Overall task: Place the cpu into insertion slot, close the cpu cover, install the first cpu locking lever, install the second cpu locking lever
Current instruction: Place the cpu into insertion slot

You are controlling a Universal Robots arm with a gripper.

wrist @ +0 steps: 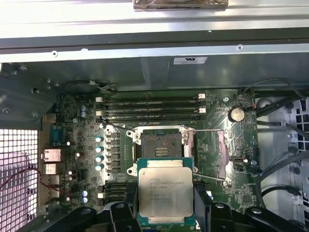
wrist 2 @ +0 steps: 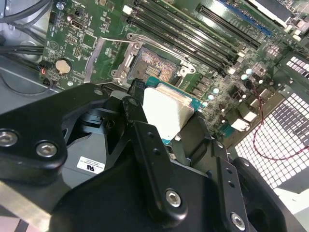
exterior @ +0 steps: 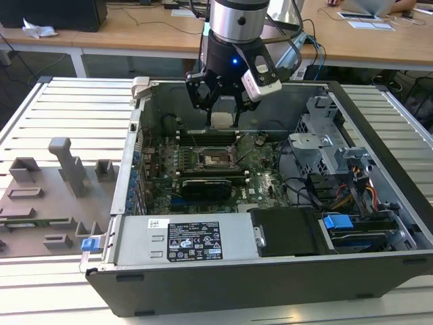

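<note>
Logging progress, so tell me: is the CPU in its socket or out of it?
Out. The insertion slot shows bare contacts, while the end effector grips the cpu clear of it.

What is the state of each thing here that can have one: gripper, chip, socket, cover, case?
Black gripper: shut on the cpu.
Flat square silvery-grey cpu: held above the motherboard, not seated.
Square dark metal-rimmed insertion slot: empty, uncovered.
Thin silvery metal-frame cpu cover: swung open beside the insertion slot.
Dark grey metal computer case: lying on its side, side panel off.
</note>
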